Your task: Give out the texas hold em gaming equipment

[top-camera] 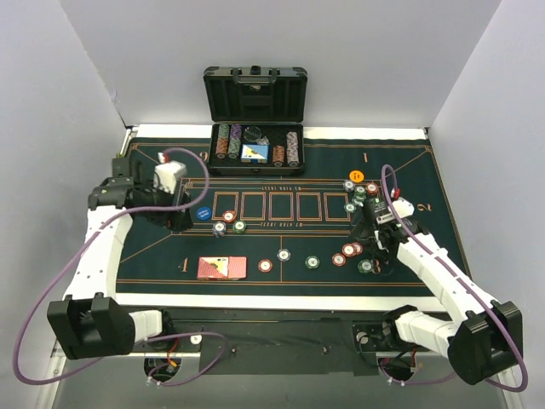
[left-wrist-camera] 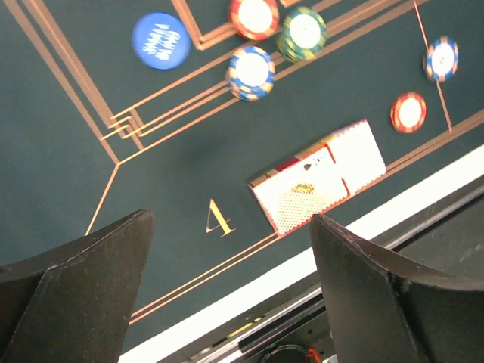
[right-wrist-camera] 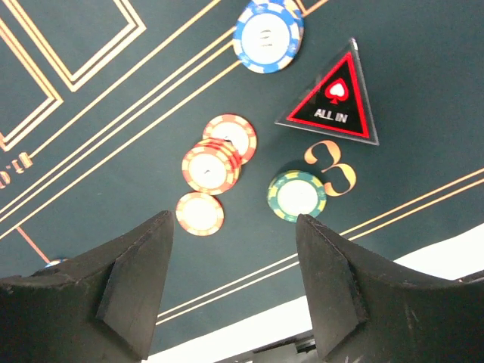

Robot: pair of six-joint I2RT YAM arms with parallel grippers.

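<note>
Red-backed cards (top-camera: 221,267) lie near the mat's front left; in the left wrist view they (left-wrist-camera: 318,179) lie by the number 1. A blue disc (top-camera: 202,213) and three chips (top-camera: 229,221) lie beside my left gripper (top-camera: 174,219), which is open and empty (left-wrist-camera: 227,287) above the mat. An orange disc (top-camera: 357,175) and a chip cluster (top-camera: 359,198) lie at the right. My right gripper (top-camera: 379,247) is open and empty (right-wrist-camera: 231,280) above red chips (right-wrist-camera: 219,155), a green chip (right-wrist-camera: 296,195) and the black triangular marker (right-wrist-camera: 336,102).
The open black case (top-camera: 255,94) with racked chip rows stands at the back centre. Loose chips (top-camera: 283,254) lie in a row across the green mat's (top-camera: 153,256) front middle. A blue chip (right-wrist-camera: 268,36) lies beyond the marker. The white table edge (left-wrist-camera: 249,291) is near both grippers.
</note>
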